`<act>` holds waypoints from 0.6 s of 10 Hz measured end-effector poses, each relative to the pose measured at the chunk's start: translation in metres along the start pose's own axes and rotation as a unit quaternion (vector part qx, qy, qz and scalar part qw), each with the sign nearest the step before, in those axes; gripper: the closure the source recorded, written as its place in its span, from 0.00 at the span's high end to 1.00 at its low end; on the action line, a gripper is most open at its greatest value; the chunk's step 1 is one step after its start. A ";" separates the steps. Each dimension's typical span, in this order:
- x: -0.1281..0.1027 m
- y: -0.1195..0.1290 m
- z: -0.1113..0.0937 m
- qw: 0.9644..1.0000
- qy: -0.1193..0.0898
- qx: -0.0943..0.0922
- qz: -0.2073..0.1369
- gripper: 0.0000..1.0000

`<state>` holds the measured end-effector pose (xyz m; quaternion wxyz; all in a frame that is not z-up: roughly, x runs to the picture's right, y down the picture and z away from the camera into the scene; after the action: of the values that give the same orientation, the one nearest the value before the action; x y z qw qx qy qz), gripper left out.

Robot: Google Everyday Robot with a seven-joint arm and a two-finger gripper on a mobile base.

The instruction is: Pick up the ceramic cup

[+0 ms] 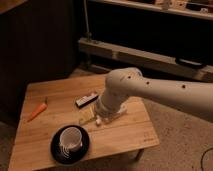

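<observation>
Wooden table [136, 131], ceramic cup [71, 137] on black plate [56, 149], hand [94, 120] near its far right, grip unclear.

Gripper [94, 119] high over table middle: cream-white, yellowish tint. Arm [150, 92] above claw: white, small dark dots. Ceramic cup [71, 137], nearer camera and left of claw in view: white, faint ribbing. Plate [56, 149] under cup: black, white concentric rings. Carrot [36, 112], well left of claw: orange. Flat bar [86, 100], just behind claw: black, pale edge. Table [135, 132]: light wood, fine grain lines.
</observation>
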<state>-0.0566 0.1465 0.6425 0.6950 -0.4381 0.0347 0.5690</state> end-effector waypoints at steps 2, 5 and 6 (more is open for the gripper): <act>-0.006 0.007 0.026 0.999 0.021 -0.014 -0.024 0.80; 0.000 0.014 0.050 0.998 0.046 -0.031 -0.040 0.80; 0.003 0.019 0.057 0.997 0.052 -0.037 -0.044 0.80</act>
<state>-0.0967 0.1854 0.6653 0.6997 -0.4938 0.0310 0.5154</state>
